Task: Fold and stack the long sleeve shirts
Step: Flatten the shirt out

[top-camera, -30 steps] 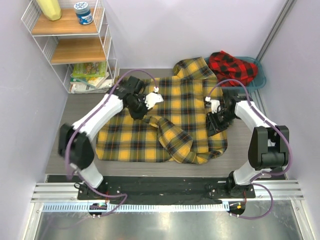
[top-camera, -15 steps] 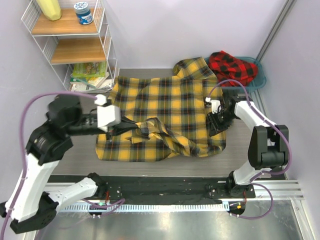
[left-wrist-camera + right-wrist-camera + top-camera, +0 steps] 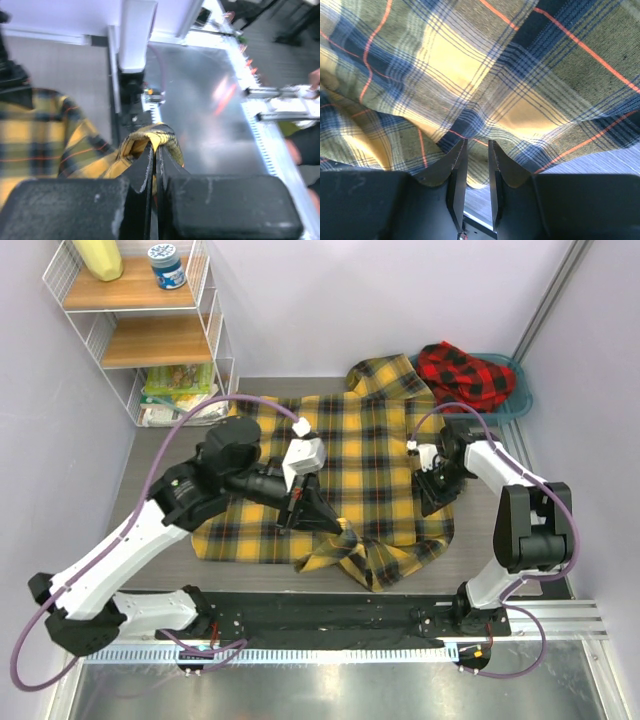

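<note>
Bright, even light; left-wrist motion blur

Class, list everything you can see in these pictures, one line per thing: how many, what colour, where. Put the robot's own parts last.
yellow-and-black plaid shirt: one, yellow and black, spread on the table, near edge rumpled
red-and-black plaid shirt: one, red and black, bunched in the basin
basin: one, teal, table's far right corner
table: one, grey, under the shirt
wire shelf: one, white with wooden boards, far left corner
jar: one, blue label, top board
yellow object: one, yellow, beside the jar
books: a stack, count unclear, mostly green, shelf bottom
left arm: one, white and black
right arm: one, white and black
left gripper: one, black, shut on a shirt fold
right gripper: one, black, part open just above the yellow shirt's right side
</note>
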Robot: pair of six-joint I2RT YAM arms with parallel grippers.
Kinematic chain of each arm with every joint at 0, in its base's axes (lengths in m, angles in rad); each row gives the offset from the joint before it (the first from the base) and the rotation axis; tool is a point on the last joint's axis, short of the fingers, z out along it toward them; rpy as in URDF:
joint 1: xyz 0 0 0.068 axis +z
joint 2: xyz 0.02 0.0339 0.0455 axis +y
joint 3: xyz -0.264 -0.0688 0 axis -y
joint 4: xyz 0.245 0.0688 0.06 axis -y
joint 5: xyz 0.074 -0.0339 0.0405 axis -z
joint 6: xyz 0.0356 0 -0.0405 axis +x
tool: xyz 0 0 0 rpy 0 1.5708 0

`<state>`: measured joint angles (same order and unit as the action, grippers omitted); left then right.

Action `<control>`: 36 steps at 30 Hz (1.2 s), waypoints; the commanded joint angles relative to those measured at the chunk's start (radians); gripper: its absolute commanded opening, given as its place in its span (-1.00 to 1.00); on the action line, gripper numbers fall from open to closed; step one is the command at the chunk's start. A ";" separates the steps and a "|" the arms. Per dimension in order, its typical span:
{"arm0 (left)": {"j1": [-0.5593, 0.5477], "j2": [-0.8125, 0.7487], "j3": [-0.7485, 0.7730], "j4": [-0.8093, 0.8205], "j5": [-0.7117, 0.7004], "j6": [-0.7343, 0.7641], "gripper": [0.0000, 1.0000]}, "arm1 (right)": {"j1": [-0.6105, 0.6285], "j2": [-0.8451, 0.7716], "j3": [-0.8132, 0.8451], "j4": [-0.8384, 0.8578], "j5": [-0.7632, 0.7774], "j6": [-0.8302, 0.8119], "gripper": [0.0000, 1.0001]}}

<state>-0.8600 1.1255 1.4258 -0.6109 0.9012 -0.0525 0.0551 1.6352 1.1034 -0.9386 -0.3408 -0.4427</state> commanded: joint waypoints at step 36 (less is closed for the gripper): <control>0.591 0.485 -0.390 -0.052 -0.840 0.701 -0.27 | 0.177 0.031 -0.106 0.145 0.315 -0.131 -0.43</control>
<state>-0.3119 1.4891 1.0023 -0.6739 0.1249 0.5606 0.2314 1.6127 1.0466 -0.8547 -0.1219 -0.5110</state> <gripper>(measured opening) 0.397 0.286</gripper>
